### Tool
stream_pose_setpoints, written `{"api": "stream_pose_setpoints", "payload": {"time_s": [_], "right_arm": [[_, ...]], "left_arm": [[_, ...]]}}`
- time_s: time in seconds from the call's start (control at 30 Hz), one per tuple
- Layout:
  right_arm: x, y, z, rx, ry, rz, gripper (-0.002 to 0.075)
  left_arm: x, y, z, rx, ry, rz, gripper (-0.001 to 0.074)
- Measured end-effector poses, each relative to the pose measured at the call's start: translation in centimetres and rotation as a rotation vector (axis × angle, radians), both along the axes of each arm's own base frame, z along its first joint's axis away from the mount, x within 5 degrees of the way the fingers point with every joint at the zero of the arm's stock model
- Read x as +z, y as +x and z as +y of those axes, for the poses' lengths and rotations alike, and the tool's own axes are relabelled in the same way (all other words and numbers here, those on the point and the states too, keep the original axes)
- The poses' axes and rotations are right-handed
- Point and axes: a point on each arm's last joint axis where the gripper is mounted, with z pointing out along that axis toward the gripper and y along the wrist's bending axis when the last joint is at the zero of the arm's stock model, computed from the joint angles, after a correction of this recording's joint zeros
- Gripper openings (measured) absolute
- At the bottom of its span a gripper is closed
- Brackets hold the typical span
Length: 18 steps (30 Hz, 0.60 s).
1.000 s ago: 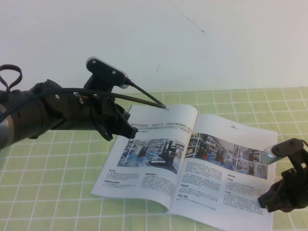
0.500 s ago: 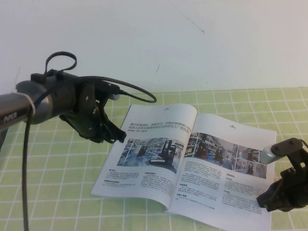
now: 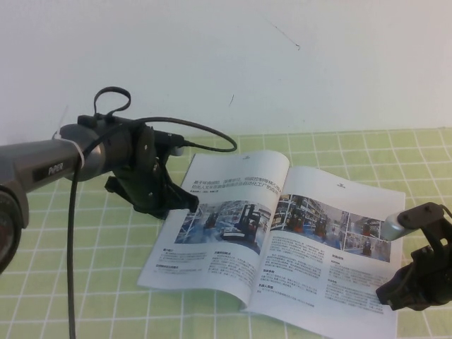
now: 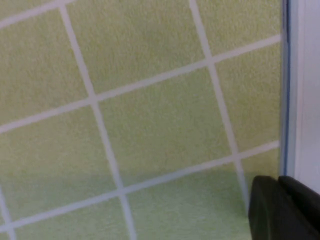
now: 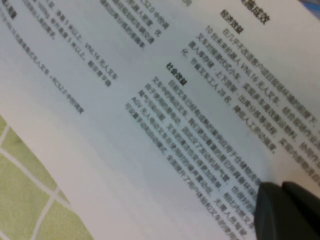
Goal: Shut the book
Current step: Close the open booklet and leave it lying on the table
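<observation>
While the booklet (image 3: 275, 233) lies open, our left gripper (image 3: 168, 203) sits by its left edge and our right gripper (image 3: 401, 293) by its right corner; we cannot tell either's grip.

Chinese print covers the book (image 3: 233, 261) — and some of it can be read.

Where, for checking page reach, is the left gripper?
High view: the left gripper is at the left edge of the open book; the right gripper is at its near right corner.

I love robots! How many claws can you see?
2. The left claw is beside the open book, at its left edge; the right claw is over its right page.
</observation>
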Motion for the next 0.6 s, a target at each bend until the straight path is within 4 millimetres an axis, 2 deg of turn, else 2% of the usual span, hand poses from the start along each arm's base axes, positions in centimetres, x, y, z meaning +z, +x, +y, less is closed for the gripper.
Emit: {"api": "stream_pose_setpoints", "payload": {"time_s": [0.13,0.33,0.47,0.6], "right_arm": [[0.0,0.0,0.0,-0.001,0.001,0.0,-0.0003],[0.0,0.0,0.0,-0.007,0.004,0.001,-0.0003],[0.2,0.3,0.1,0.015,0.004,-0.019,-0.0003],[1.2,1.1,0.4,0.089,-0.006,-0.06,-0.0003]], "left_arm": [[0.0,-1.2,-3.0,-0.059,-0.092,0.045,-0.0004],[0.4,-4.8,-11.2,-0.269,-0.324,0.112,-0.0004],[3.2,-6.0,-15.0,-0.414,-0.493,0.109,-0.0004],[6.6,-5.6,-16.0,-0.489,-0.567,0.06,-0.0004]]}}
